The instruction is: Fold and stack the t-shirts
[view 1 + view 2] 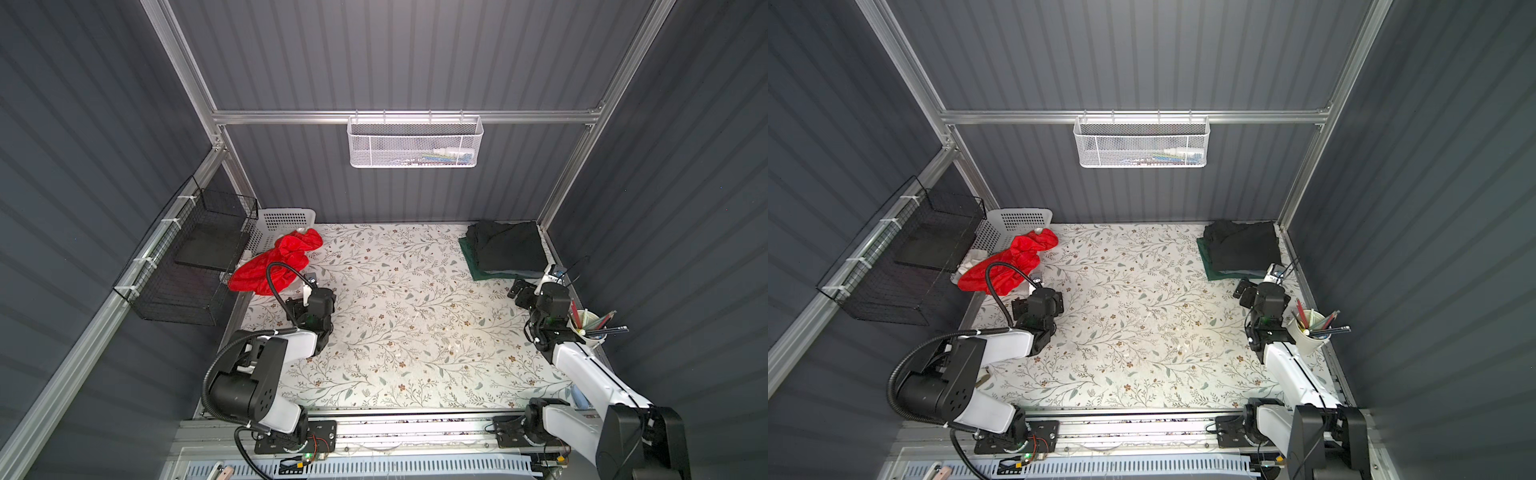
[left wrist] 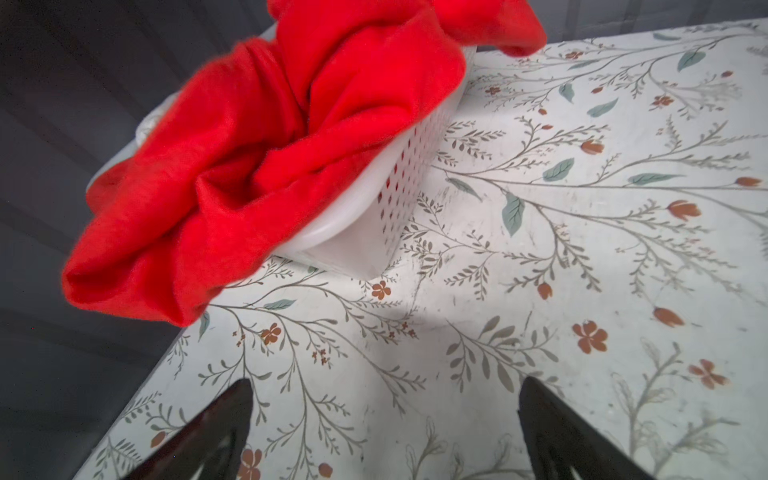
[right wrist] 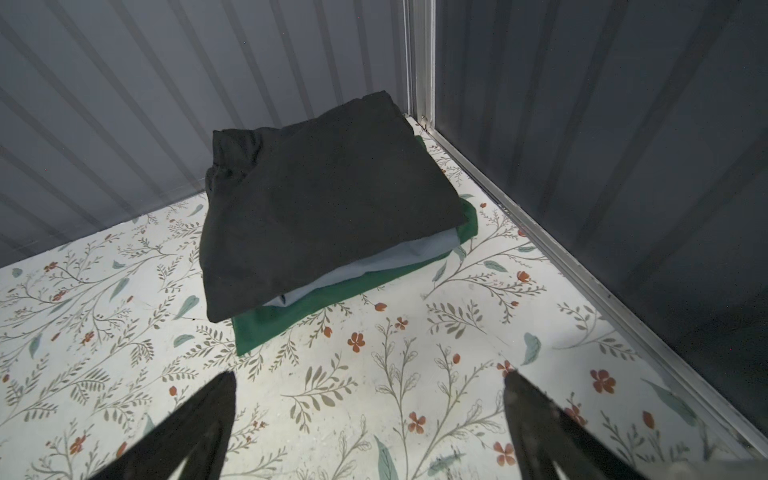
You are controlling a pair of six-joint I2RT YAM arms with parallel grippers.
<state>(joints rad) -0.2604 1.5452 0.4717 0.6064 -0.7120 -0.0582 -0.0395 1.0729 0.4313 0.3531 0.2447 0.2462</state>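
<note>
step in hand: fetching the last shirt, as judged; three are already folded and stacked.
left pincer [image 2: 386, 384]: jaws spread wide, nothing held.
red t-shirt [image 2: 266, 158]: crumpled just ahead of the left pincer, draped over the rim of the white basket [image 2: 399, 195].
right pincer [image 3: 369, 375]: spread wide, empty.
stack: ahead of the right pincer; black t-shirt [image 3: 324, 199] on top, blue-grey t-shirt [image 3: 374, 266] between, green t-shirt [image 3: 299, 316] beneath.
next move: a forward reach is called for, the red cloth to be pinched and drawn onto the open table [image 2: 582, 257].
</note>
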